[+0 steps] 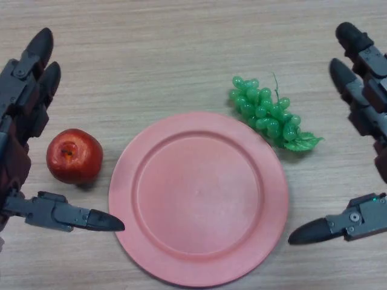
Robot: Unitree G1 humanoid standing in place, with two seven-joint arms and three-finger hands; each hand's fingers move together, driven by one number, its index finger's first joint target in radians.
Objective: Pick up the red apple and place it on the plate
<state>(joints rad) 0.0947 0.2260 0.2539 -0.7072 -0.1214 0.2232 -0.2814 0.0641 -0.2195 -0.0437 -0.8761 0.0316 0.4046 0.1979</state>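
Near the tabletop's left edge, close your spread left hand (18,151) fingers squarely around the glossy red apple (74,156).

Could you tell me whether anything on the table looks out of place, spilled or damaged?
Nothing stands out. The red apple sits upright left of the empty pink plate, the green grapes lie intact by its upper right rim, and both hands, left and right, are open.

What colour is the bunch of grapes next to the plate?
Green, with a green leaf; the grapes show in the head view, beside the pink plate.
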